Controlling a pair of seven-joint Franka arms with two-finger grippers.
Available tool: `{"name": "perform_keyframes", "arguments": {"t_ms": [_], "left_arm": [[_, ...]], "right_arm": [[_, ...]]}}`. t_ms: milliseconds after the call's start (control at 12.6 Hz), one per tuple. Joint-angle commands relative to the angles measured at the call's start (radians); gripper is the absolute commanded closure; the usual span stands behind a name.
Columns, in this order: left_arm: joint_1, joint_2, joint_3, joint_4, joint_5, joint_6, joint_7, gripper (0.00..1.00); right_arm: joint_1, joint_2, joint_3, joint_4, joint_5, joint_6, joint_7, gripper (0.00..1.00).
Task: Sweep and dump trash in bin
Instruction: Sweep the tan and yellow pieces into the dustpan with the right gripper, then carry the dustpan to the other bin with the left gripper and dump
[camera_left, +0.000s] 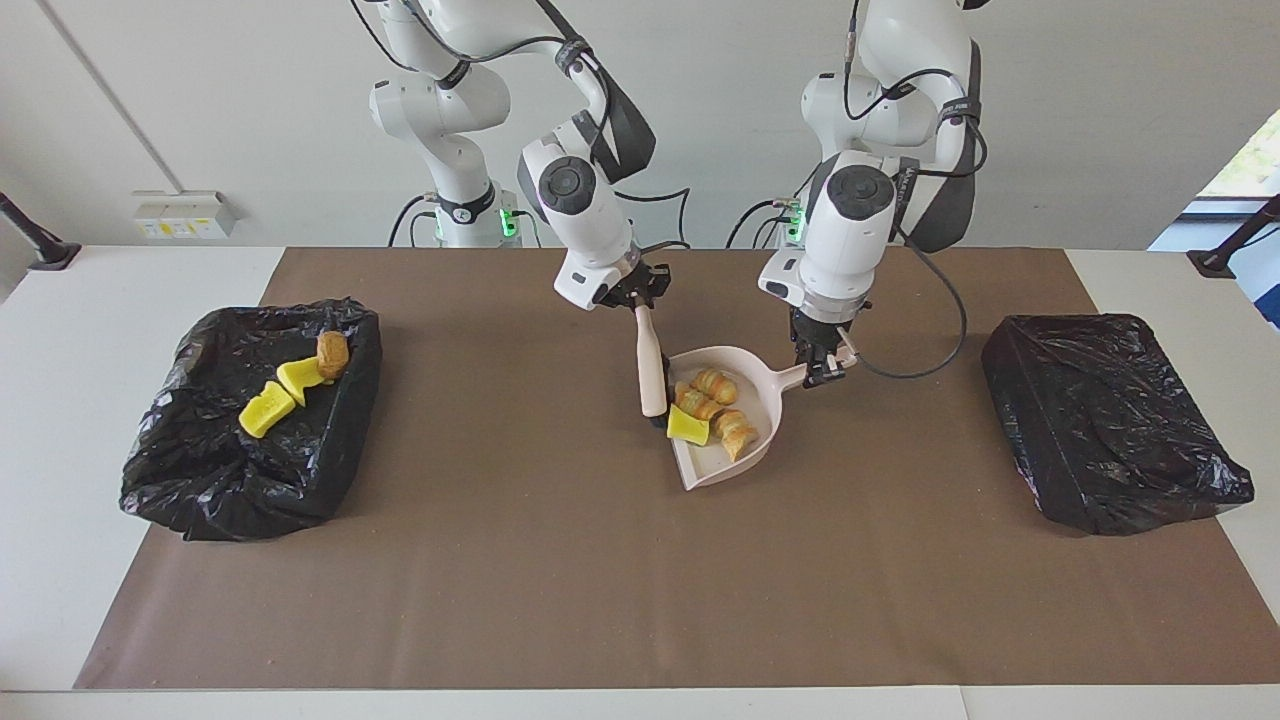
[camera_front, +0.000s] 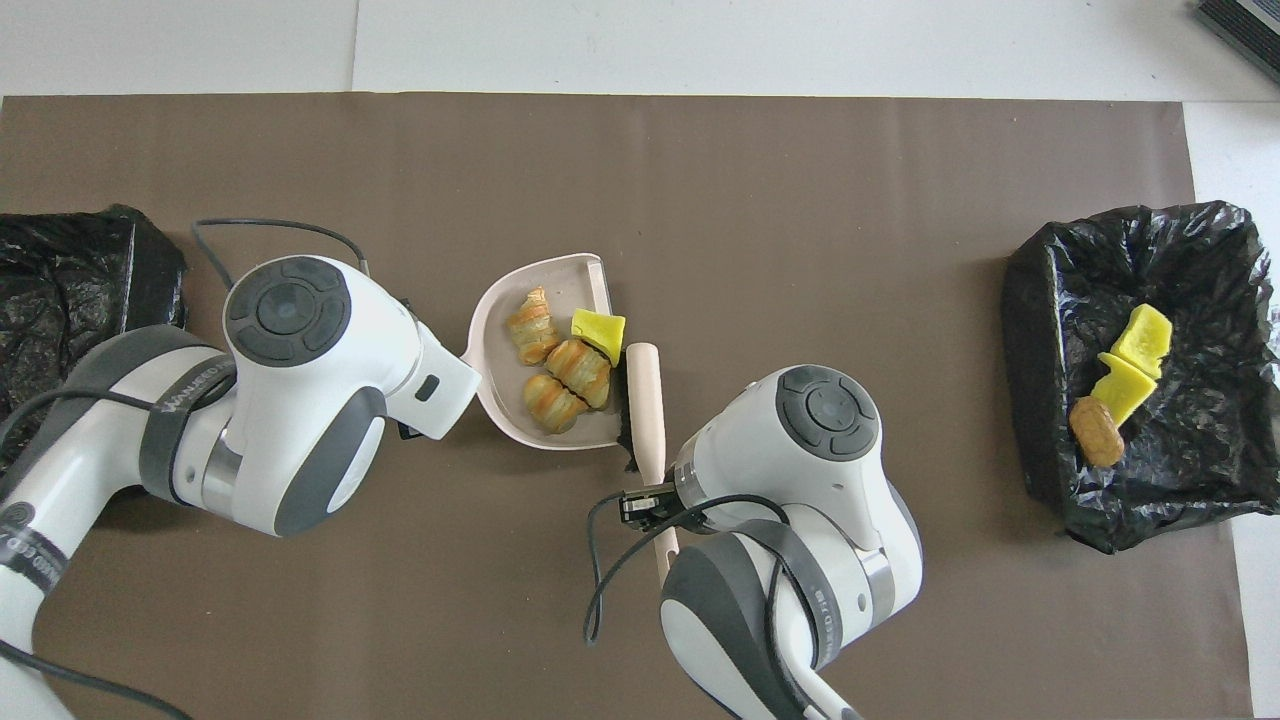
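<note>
Seven pieces of trash show in all. Four lie in the pale pink dustpan (camera_left: 770, 400) above the middle of the brown-covered tabletop (camera_left: 560, 580): three golden-brown striped croissant-like pieces (camera_left: 714, 385) and one bright yellow wedge (camera_left: 688, 425), crowded at the pan's open edge. Three more lie in the black-lined bin (camera_left: 250, 480) toward the right arm's end: two yellow wedges (camera_left: 266, 410) touching each other and one brown oval bun (camera_left: 332, 354) leaning against them. A second black-lined bin (camera_left: 1110, 420) sits toward the left arm's end.

The right pincer (camera_left: 630, 295) is clamped on the top of the beige-handled brush (camera_left: 651, 370), whose dark bristles are held above the tabletop against the pan's open edge, beside the yellow wedge. The left pincer (camera_left: 822, 365) is clamped on the dustpan's handle (camera_left: 800, 376), the pan held above the tabletop.
</note>
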Motion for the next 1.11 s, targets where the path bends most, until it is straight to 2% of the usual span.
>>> {"name": "perform_keyframes", "arguments": {"t_ms": [0,238,477,556,715,874,1033], "left_arm": [[0.075,-0.045,-0.008,-0.010,0.014,-0.013,0.090,1.00],[0.150,-0.063,-0.008,-0.009,0.014,-0.019,0.162,1.00],[0.245,-0.080,-0.006,0.027,0.005,-0.029,0.272,1.00],[0.285,-0.081,-0.006,0.045,0.003,-0.045,0.314,1.00],[0.373,-0.089,-0.003,0.077,-0.016,-0.100,0.438,1.00],[0.493,-0.097,-0.003,0.094,-0.090,-0.121,0.583,1.00],[0.603,-0.095,-0.001,0.123,-0.130,-0.141,0.691,1.00]], "right_arm": [[-0.044,-0.066,-0.005,0.045,0.017,-0.122,0.015,1.00],[-0.032,-0.143,-0.001,0.000,-0.009,-0.190,0.141,1.00],[0.028,-0.305,0.002,-0.202,-0.024,-0.193,0.176,1.00],[0.058,-0.329,0.002,-0.264,-0.026,-0.177,0.182,1.00],[0.074,-0.364,0.004,-0.329,-0.028,-0.152,0.209,1.00],[0.088,-0.378,0.005,-0.361,-0.028,-0.146,0.220,1.00],[0.156,-0.346,0.007,-0.390,-0.028,-0.034,0.284,1.00]]}}
